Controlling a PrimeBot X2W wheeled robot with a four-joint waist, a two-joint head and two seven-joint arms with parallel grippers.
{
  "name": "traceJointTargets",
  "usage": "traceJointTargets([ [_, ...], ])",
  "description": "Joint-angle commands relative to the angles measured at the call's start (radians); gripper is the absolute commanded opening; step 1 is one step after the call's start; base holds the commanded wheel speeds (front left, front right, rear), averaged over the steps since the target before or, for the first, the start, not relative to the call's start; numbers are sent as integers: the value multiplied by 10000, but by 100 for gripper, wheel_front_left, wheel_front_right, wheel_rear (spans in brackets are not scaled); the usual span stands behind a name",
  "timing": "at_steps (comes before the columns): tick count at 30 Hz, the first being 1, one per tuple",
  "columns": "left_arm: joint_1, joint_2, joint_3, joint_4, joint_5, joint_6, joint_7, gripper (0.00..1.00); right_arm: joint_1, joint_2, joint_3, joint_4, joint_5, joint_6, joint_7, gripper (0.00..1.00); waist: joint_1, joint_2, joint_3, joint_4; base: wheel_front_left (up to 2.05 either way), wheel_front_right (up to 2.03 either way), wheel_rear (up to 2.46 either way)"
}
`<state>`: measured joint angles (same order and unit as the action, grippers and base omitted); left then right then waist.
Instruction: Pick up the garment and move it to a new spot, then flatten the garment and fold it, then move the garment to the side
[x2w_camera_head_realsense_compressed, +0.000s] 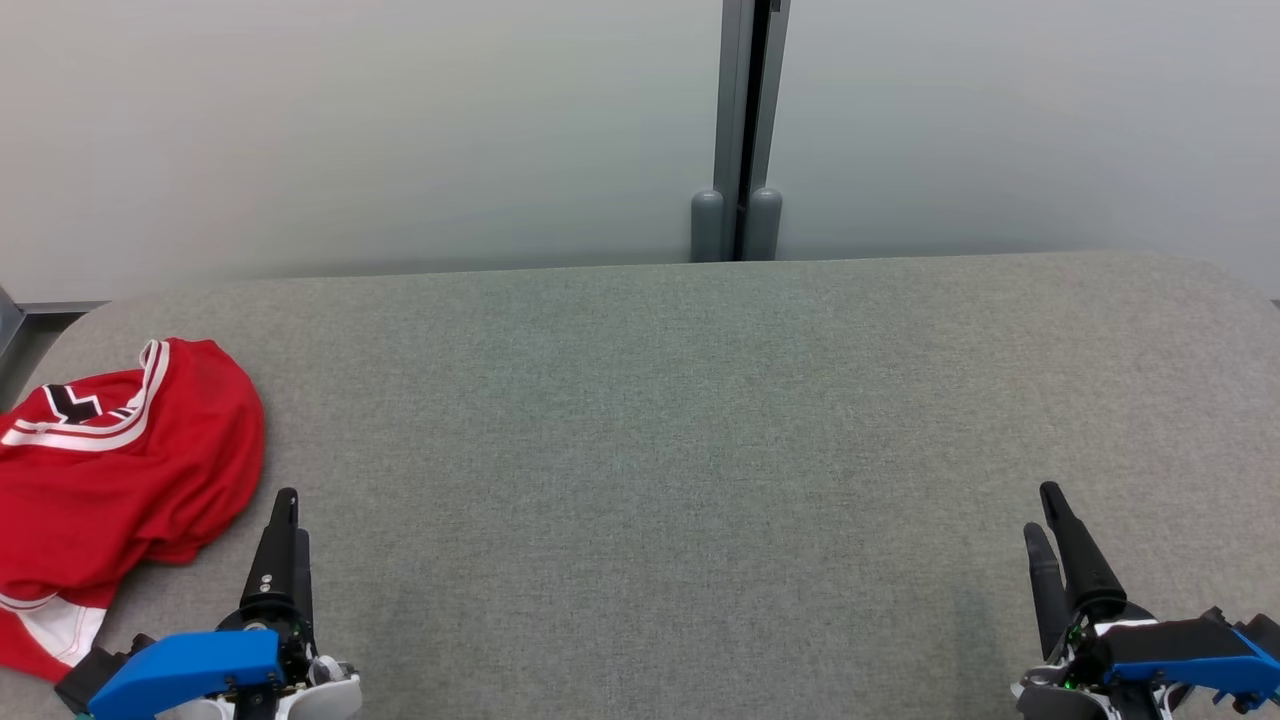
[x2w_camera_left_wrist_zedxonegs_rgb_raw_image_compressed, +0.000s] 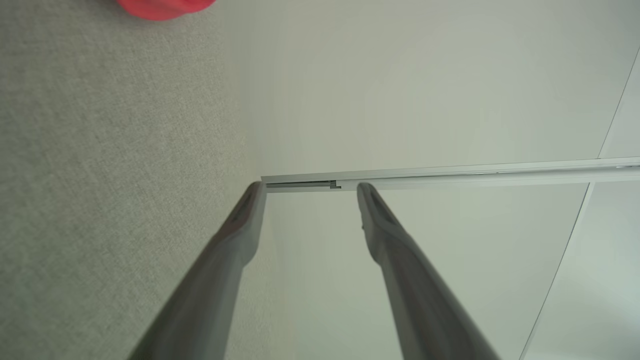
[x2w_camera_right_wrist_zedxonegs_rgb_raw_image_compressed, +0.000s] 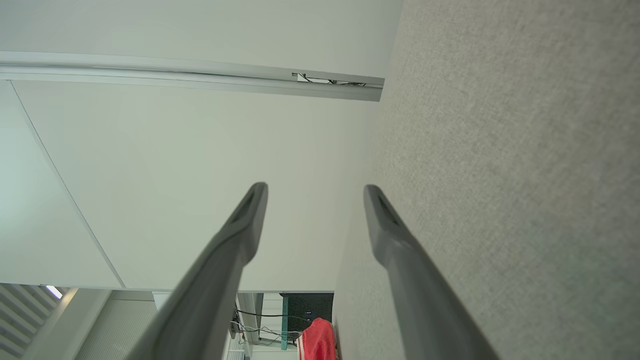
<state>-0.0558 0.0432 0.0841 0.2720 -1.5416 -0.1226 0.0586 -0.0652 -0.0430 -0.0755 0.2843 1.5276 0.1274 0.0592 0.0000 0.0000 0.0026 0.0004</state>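
Note:
A red garment (x2w_camera_head_realsense_compressed: 115, 480) with white and black trim lies crumpled at the left edge of the grey fabric table (x2w_camera_head_realsense_compressed: 660, 450); a sliver of the garment (x2w_camera_left_wrist_zedxonegs_rgb_raw_image_compressed: 162, 7) shows at the top of the left wrist view. My left gripper (x2w_camera_head_realsense_compressed: 287, 500) hovers just right of the garment's near edge, apart from it, open and empty (x2w_camera_left_wrist_zedxonegs_rgb_raw_image_compressed: 307, 187). My right gripper (x2w_camera_head_realsense_compressed: 1045, 510) stands far off at the lower right, also open with nothing between its fingers (x2w_camera_right_wrist_zedxonegs_rgb_raw_image_compressed: 315, 189). A red cloth (x2w_camera_right_wrist_zedxonegs_rgb_raw_image_compressed: 317, 340) shows far off at the bottom of the right wrist view.
A pale partition wall (x2w_camera_head_realsense_compressed: 400, 130) rises behind the table, with a grey metal post (x2w_camera_head_realsense_compressed: 745, 130) at its seam. The table's rounded corners curve away at both sides. A dark stand and cables (x2w_camera_right_wrist_zedxonegs_rgb_raw_image_compressed: 300, 312) show far off beyond the table in the right wrist view.

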Motion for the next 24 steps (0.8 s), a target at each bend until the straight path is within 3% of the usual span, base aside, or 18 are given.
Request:
traceJointTargets([
  [1, -149, 56, -65, -236, 284, 74, -110, 100, -224, -48, 61, -123, -313, 16, -113, 100, 0, 0, -1, 5, 0, 0, 0],
  [9, -77, 61, -360, -327, 1738, 329, -465, 100, -240, -54, 205, -72, -1526, 19, -471, 100, 0, 0, -15, 21, 0, 0, 0],
  [24, -11, 278, -1119, -121, 5033, 714, -1092, 100, -184, -65, 280, 59, -4826, 26, -1094, 100, 0, 0, -40, 56, 0, 0, 0],
])
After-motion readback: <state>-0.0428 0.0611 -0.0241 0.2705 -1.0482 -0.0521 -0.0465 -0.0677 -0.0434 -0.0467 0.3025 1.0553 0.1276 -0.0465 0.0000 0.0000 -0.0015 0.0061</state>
